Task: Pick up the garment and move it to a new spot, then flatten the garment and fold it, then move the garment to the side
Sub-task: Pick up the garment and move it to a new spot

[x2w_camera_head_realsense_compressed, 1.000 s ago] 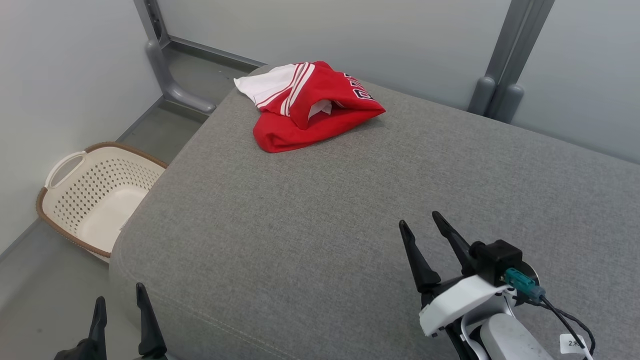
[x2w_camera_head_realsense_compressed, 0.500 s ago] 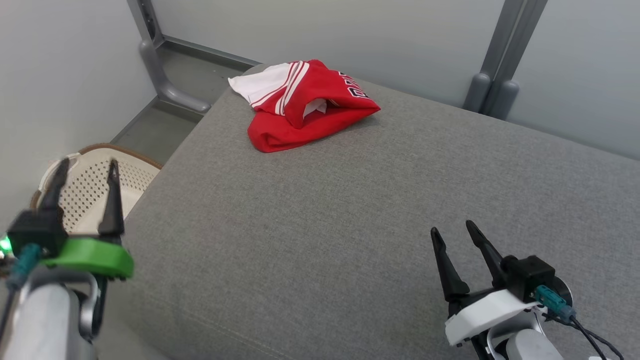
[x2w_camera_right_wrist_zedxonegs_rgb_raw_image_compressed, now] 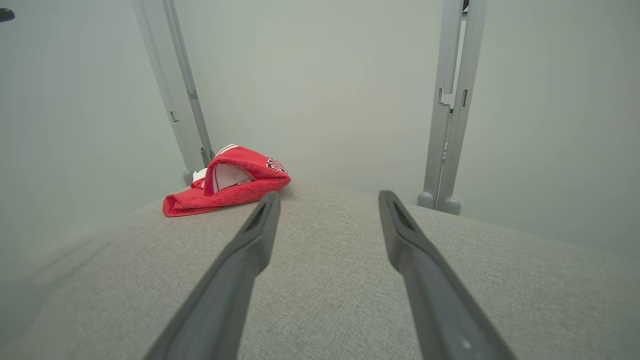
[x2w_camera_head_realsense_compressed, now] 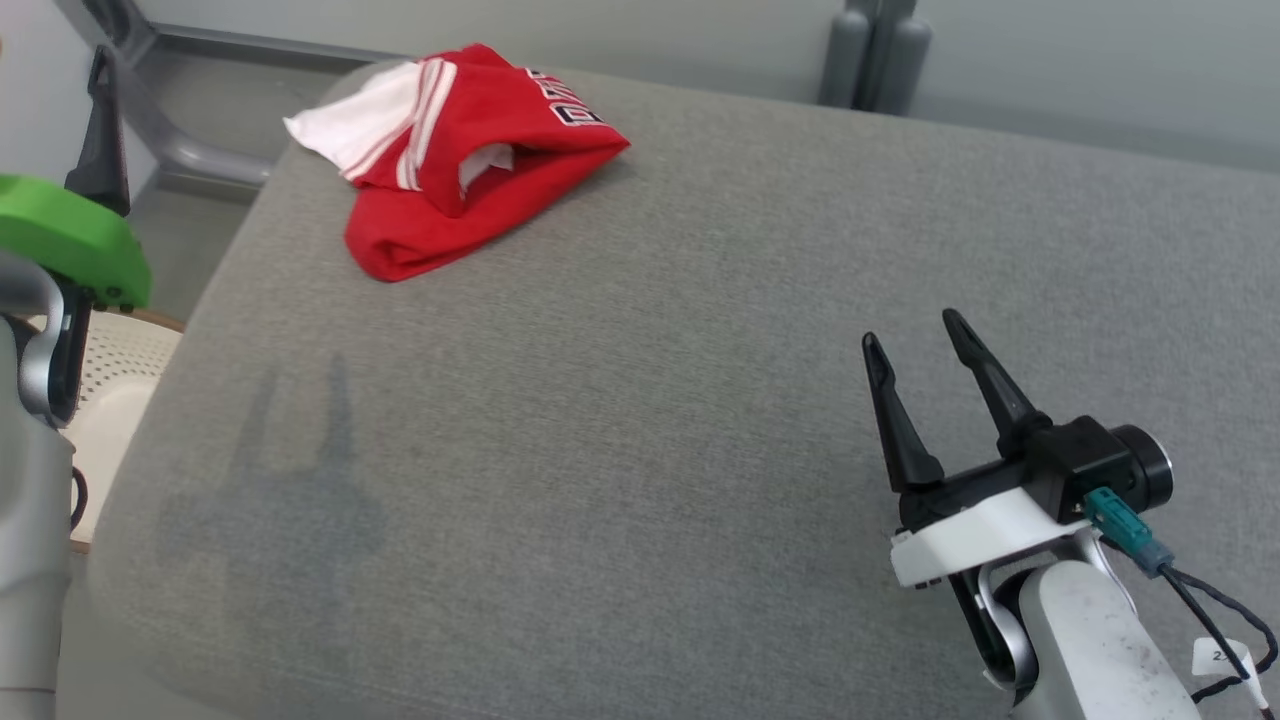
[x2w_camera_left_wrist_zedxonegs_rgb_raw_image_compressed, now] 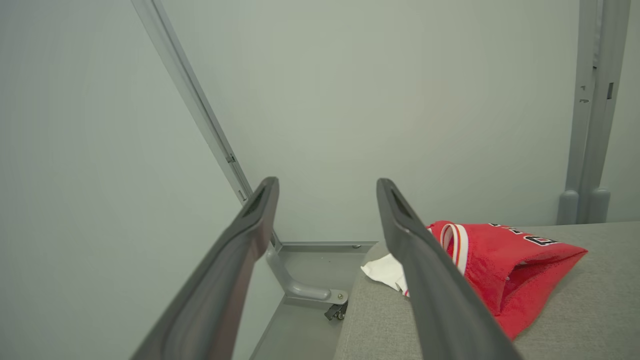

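The garment [x2w_camera_head_realsense_compressed: 460, 160], red with white striped trim and dark lettering, lies crumpled at the far left corner of the grey fabric surface [x2w_camera_head_realsense_compressed: 640, 420]. It also shows in the left wrist view as the garment [x2w_camera_left_wrist_zedxonegs_rgb_raw_image_compressed: 500, 260] just right of my fingers, and far ahead to the left as the garment [x2w_camera_right_wrist_zedxonegs_rgb_raw_image_compressed: 225, 187] in the right wrist view. My right gripper [x2w_camera_head_realsense_compressed: 910, 328] hovers open over the near right of the surface, holding nothing. My left gripper [x2w_camera_left_wrist_zedxonegs_rgb_raw_image_compressed: 326, 181] is open and empty, raised beyond the surface's left edge. One of its fingers [x2w_camera_head_realsense_compressed: 100, 130] rises above its green mount [x2w_camera_head_realsense_compressed: 60, 240].
A cream perforated basket [x2w_camera_head_realsense_compressed: 115, 370] stands on the floor left of the surface, partly behind my left arm. Grey frame posts [x2w_camera_head_realsense_compressed: 875, 50] and a curved grey leg [x2w_camera_head_realsense_compressed: 190, 150] stand against the pale walls behind.
The head camera has shifted, so the whole scene sits higher and further left in its picture. My left arm has risen higher along the left edge. The garment lies as before.
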Robot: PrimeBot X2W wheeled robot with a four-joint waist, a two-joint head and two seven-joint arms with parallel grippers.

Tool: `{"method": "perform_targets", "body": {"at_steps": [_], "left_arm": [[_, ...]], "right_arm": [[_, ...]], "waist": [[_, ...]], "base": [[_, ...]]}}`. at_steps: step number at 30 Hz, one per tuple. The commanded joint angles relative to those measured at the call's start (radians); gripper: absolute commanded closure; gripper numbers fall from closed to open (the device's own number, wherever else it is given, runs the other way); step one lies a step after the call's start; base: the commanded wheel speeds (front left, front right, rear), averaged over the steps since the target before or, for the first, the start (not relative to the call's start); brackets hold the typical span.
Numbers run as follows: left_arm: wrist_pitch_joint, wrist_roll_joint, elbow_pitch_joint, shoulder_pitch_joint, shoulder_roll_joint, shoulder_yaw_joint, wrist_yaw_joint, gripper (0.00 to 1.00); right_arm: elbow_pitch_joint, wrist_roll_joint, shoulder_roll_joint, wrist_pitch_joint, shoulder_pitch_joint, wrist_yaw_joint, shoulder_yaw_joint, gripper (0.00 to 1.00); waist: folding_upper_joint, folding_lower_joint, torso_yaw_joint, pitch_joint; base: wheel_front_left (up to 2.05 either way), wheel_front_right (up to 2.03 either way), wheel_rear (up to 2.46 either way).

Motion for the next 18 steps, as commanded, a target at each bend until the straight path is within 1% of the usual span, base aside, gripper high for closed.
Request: {"method": "perform_targets", "body": {"at_steps": [1, 8, 14, 17, 18], "left_arm": [[0.012, -0.025, 0.022, -0.039, -0.010, -0.031, -0.004, 0.00], [0.070, -0.207, 0.119, -0.140, 0.057, -0.252, -0.005, 0.00], [0.137, -0.362, 0.147, -0.177, 0.112, -0.419, -0.005, 0.00], [0.135, -0.415, 0.157, -0.193, 0.133, -0.471, -0.005, 0.00], [0.128, -0.417, 0.174, -0.203, 0.148, -0.481, -0.005, 0.00]], "right_arm": [[-0.018, -0.008, -0.009, -0.003, -0.022, 0.000, -0.007, 0.00], [-0.079, -0.036, -0.012, -0.003, -0.060, 0.000, -0.020, 0.00], [-0.113, -0.049, -0.011, -0.003, -0.069, 0.000, -0.036, 0.00], [-0.125, -0.054, -0.010, -0.003, -0.071, 0.000, -0.037, 0.00], [-0.127, -0.055, -0.010, -0.003, -0.071, 0.000, -0.037, 0.00]], "waist": [[0.0000, 0.0000, -0.174, 0.185], [0.0000, 0.0000, -0.242, 0.293], [0.0000, 0.0000, -0.265, 0.336], [0.0000, 0.0000, -0.273, 0.349], [0.0000, 0.0000, -0.276, 0.353]], "base": [[0.00, 0.00, 0.00], [0.00, 0.00, 0.00], [0.00, 0.00, 0.00], [0.00, 0.00, 0.00], [0.00, 0.00, 0.00]]}}
